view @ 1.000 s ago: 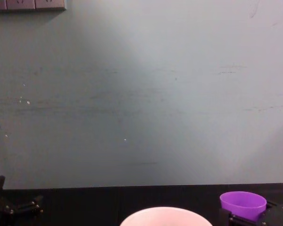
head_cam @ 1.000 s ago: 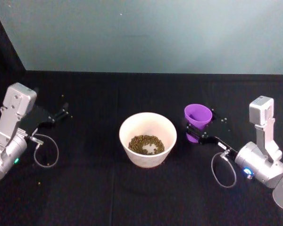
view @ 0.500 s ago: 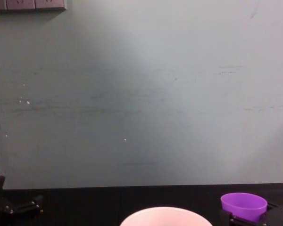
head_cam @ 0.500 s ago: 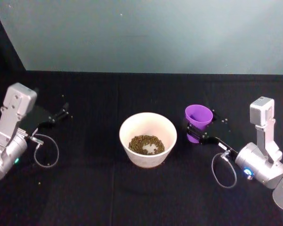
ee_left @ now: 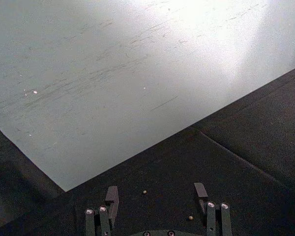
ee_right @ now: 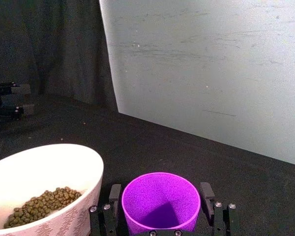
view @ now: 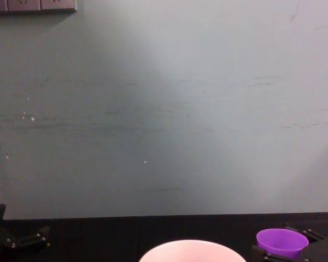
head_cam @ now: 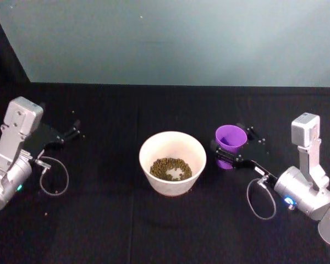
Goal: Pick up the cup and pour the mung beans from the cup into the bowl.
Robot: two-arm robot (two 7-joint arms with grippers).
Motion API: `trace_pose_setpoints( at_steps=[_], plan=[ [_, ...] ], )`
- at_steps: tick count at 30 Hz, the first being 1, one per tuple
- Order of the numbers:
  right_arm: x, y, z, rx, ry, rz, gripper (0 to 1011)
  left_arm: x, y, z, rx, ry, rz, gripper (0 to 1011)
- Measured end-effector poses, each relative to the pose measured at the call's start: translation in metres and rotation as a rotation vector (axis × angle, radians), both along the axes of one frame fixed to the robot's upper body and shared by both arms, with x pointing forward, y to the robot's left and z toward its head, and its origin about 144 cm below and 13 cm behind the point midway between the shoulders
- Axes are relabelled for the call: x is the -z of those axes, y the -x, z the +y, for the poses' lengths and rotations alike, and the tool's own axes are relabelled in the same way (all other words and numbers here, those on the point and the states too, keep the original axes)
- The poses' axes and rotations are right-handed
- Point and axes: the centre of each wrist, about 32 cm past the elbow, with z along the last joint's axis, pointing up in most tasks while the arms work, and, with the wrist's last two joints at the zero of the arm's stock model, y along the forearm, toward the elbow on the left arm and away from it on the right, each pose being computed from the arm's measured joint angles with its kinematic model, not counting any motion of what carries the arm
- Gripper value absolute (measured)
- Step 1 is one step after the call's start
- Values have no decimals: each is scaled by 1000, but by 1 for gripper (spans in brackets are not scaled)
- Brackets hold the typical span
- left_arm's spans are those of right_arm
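Just right of the bowl [head_cam: 172, 163] I see the cup [head_cam: 230, 145] standing upright on the black table [head_cam: 126, 220], my right gripper [head_cam: 237, 145] spread wide around it, fingers clear of its sides. Mung beans [head_cam: 170, 168] lie inside the bowl. Well left of the bowl, my left gripper [head_cam: 72, 132] sits parted, holding nothing.

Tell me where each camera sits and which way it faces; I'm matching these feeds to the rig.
Head: up high, looking down at the bowl, the cup and both arms.
Chest: low, facing the wall; bowl rim and cup at the bottom edge.
Left wrist: on the left arm, facing wall and cloth; open left end effector at the bottom.
Right wrist: on the right arm, facing cup and bowl; right end effector open around the cup.
Head, chest and right wrist share cup and bowl.
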Motion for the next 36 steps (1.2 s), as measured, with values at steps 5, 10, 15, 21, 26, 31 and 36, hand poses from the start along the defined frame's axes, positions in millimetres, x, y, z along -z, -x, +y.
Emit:
trace_pose_setpoints(
  at_steps=[5,10,15,21,26,31,36],
  plan=[
    [0,0,0,0,0,0,1003,0,0,0,0,0,0,1000],
    [-6,2,1,-2,2,-16,1003,0,0,0,0,0,0,1000],
    [-20,7,2,4,3,-49,1003,0,0,0,0,0,0,1000],
    [-44,15,2,26,-11,-89,1002,0,0,0,0,0,0,1000],
    [-59,23,-2,78,-40,-133,1003,0,0,0,0,0,0,1000],
    [-67,31,-6,149,-62,-159,1003,0,0,0,0,0,0,1000],
    [-73,41,-10,285,-58,-199,1003,0,0,0,0,0,0,1000]
  ],
)
